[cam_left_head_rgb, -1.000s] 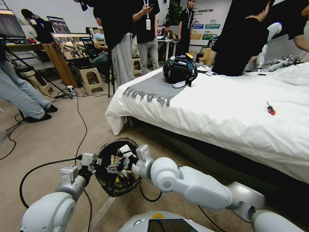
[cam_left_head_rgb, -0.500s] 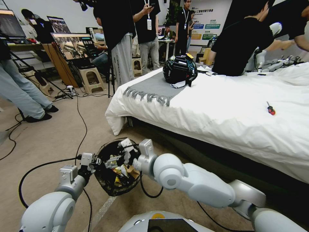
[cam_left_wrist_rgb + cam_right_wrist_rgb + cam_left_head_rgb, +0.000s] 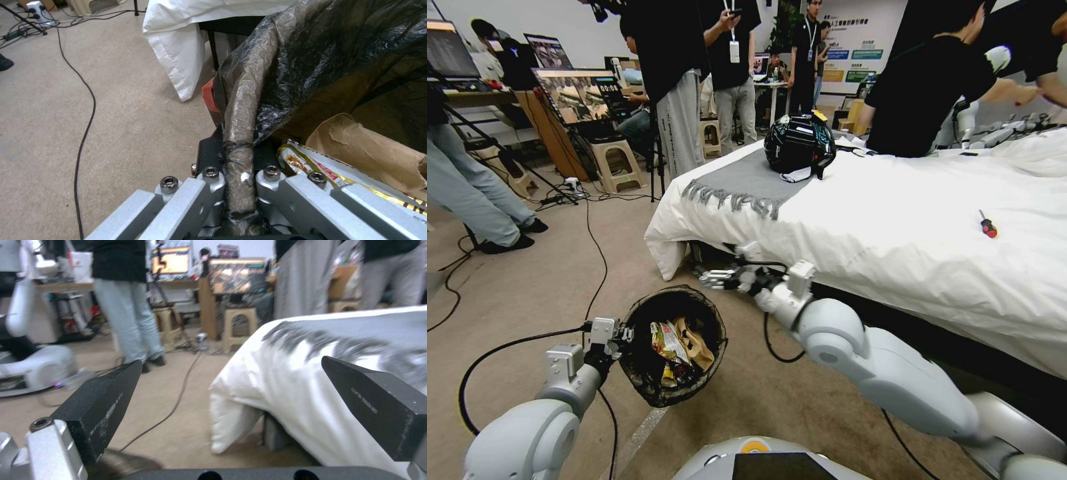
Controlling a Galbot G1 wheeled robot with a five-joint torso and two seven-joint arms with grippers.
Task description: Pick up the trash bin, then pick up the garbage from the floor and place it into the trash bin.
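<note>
The trash bin (image 3: pixel 647 383), lined with a crinkled black bag, hangs low in front of me. My left gripper (image 3: pixel 620 337) is shut on its rim. The left wrist view shows the left gripper (image 3: pixel 240 181) clamped on the bag-covered rim (image 3: pixel 242 110). Garbage lies inside the bin: a yellow snack wrapper (image 3: pixel 667 340) (image 3: pixel 311 163) and a brown paper scrap (image 3: pixel 695 343) (image 3: pixel 369 146). My right gripper (image 3: pixel 720 277) is open and holds nothing, raised beyond the bin near the bed's corner. In the right wrist view the right gripper (image 3: pixel 230 361) has its black fingers (image 3: pixel 102 406) spread wide apart.
A bed with a white duvet (image 3: pixel 894 220) fills the right side, carrying a black helmet (image 3: pixel 799 143) and a screwdriver (image 3: pixel 987 228). Black cables (image 3: pixel 594 247) cross the beige carpet on the left. People, stools and monitors stand farther back. Something red-orange (image 3: pixel 208 95) shows just past the bin's rim.
My right gripper has lifted out of the bin and swung up toward the bed's corner, empty. The wrapper and paper stay in the bin. The left gripper and bin have barely moved.
</note>
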